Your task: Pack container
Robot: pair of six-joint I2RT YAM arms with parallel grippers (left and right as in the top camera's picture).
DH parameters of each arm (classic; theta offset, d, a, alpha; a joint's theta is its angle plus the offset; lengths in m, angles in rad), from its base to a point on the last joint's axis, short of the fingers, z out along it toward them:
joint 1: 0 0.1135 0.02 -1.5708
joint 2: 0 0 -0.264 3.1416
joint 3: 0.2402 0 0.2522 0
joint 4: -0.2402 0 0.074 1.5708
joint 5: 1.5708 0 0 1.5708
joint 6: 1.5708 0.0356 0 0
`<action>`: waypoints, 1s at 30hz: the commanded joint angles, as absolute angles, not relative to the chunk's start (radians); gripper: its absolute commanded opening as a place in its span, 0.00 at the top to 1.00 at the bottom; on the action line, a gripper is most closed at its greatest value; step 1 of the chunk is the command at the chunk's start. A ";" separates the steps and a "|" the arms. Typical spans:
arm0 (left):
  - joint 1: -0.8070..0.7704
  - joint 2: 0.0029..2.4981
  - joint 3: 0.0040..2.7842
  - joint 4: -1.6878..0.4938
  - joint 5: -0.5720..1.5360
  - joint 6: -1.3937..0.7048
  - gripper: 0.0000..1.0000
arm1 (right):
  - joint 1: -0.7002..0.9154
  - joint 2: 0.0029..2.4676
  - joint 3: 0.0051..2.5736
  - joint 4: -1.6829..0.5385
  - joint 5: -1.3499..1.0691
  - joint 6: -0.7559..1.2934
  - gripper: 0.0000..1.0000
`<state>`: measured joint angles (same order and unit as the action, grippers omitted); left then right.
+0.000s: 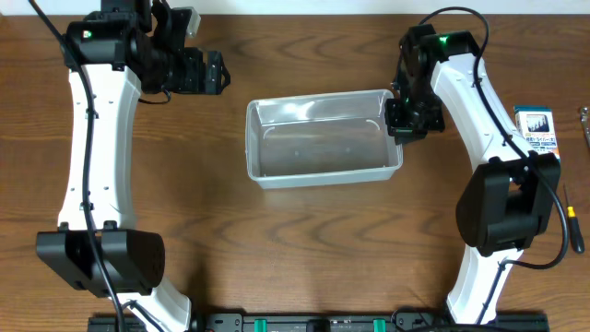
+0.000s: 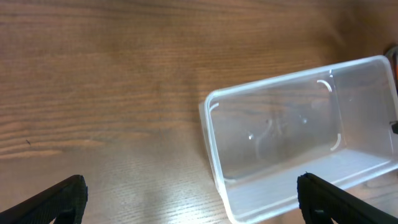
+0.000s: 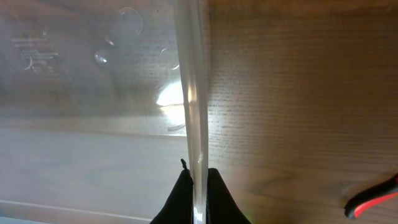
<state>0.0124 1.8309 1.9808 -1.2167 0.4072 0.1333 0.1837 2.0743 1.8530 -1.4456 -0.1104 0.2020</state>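
Container (image 1: pixel 318 148) is sat roughly mid-table (image 1: pixel 323 249), long side running left to right. Nothing at all is seen inside it, so the actual packing can't be called started. Its right-hand end wall is pinched by the right gripper (image 1: pixel 403 124). In the right wrist view the clear rim is seen edge-on, sandwiched between the two black fingertips (image 3: pixel 176 202), jaws pressed nearly together on the thin plastic. So the step in hand is judged to be positioning or steadying the container, not filling it. The left gripper (image 1: pixel 218 72) is held at the far left, well apart from the container, jaws spread wide with nothing between them. For the next move, either the wall needs to be let go cleanly (light plastic, so it could easily be dragged or tipped by a sloppy release), or it's pinned down while something is fetched by the free arm. Snag is, the loose stuff is all parked on the right: a small blue-and-white box (image 1: pixel 536 126) near the table edge, a slim dark tool (image 1: pixel 572 221) past the right arm's base, plus a red-and-black bit (image 3: pixel 373 199) that can't be identified. All of that is on the busy arm's side, with that arm's own body between it and the container.
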 commanded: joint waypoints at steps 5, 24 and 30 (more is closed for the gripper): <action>0.018 1.827 1.986 -1.238 0.368 0.133 0.02 | 0.191 2.033 1.848 -1.439 -0.083 0.239 0.99; 0.018 1.827 1.986 -1.241 0.368 0.133 0.02 | 0.192 2.033 1.847 -1.496 -0.087 0.234 0.99; 0.018 1.827 1.986 -1.241 0.368 0.133 0.02 | 0.202 2.033 1.847 -1.500 -0.086 0.227 0.99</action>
